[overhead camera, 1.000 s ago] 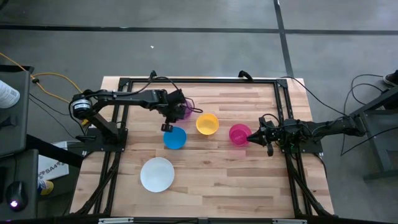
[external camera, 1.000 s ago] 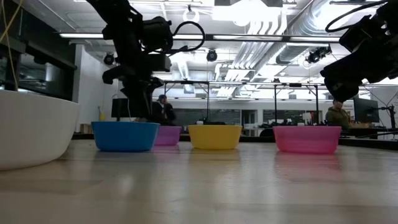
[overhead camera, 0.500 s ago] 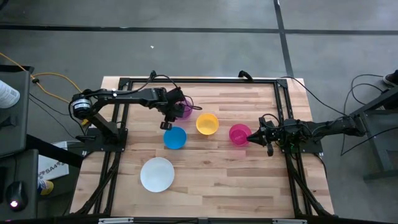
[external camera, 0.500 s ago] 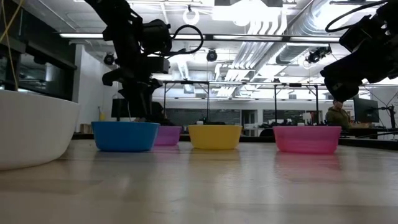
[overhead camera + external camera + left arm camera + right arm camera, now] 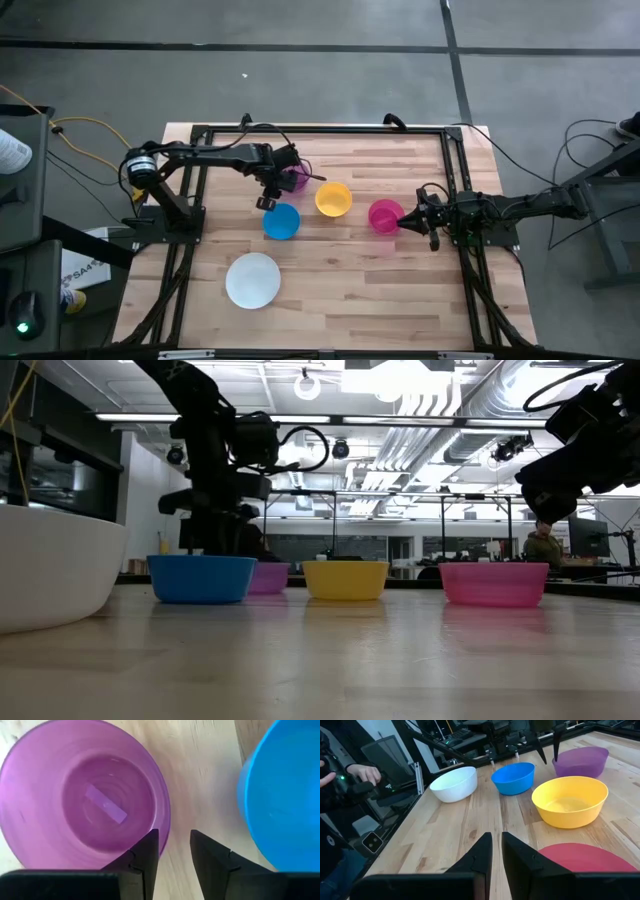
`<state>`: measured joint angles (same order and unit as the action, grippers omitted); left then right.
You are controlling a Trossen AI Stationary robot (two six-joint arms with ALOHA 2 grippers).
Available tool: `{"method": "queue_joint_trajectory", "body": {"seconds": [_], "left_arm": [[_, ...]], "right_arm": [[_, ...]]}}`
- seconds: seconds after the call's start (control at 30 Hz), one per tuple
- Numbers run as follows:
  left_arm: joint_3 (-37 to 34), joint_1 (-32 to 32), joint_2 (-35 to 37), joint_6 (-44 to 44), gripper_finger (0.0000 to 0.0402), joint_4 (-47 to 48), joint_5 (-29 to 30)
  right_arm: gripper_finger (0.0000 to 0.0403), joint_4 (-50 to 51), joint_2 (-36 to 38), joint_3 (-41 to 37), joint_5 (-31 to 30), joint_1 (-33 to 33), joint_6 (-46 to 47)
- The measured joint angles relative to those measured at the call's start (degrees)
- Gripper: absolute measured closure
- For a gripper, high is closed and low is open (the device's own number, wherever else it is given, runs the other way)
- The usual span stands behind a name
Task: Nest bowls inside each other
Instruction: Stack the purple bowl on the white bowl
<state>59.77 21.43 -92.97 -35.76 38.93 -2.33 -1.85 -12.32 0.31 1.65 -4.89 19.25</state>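
Note:
Five bowls stand upright on their bases on the wooden table. The purple bowl (image 5: 297, 179) is at the far left. Nearer are the blue bowl (image 5: 281, 221), the yellow bowl (image 5: 333, 199) and the pink bowl (image 5: 384, 215). The white bowl (image 5: 252, 280) sits nearest the front. My left gripper (image 5: 174, 851) points down, open, astride the purple bowl's rim (image 5: 166, 815) on the side facing the blue bowl (image 5: 280, 795). One finger is over the inside, one over bare table. Whether they touch the rim, I cannot tell. My right gripper (image 5: 496, 852) waits level beside the pink bowl with a narrow gap and nothing in it.
A black metal frame (image 5: 320, 131) runs around the table's edges. Bare wood lies at the front right of the table. A person's hand (image 5: 362, 772) holds a device beyond the table's front edge, and more people (image 5: 543, 545) are in the room behind.
My left gripper has gone down over the purple bowl. The bowls have stayed where they were.

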Motion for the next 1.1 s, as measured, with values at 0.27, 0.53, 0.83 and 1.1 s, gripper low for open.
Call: {"method": "queue_joint_trajectory", "body": {"seconds": [0.27,0.53,0.83,1.1], "left_arm": [[0.0,0.9,0.0,-0.6,0.029,-0.2,1.2],[0.0,0.8,-0.4,-1.5,0.029,-0.2,1.3],[0.0,0.7,-2.2,-2.0,0.0291,-2.0,2.9],[0.1,0.7,-2.2,-2.2,0.0291,-1.7,3.0]], "right_arm": [[0.0367,0.0,0.0,0.0,0.0,0.0,0.0],[0.0367,0.0,0.0,0.0,0.0,0.0,0.0],[0.0367,0.0,0.0,0.0,0.0,0.0,0.0],[0.0367,0.0,0.0,0.0,0.0,0.0,0.0]]}}
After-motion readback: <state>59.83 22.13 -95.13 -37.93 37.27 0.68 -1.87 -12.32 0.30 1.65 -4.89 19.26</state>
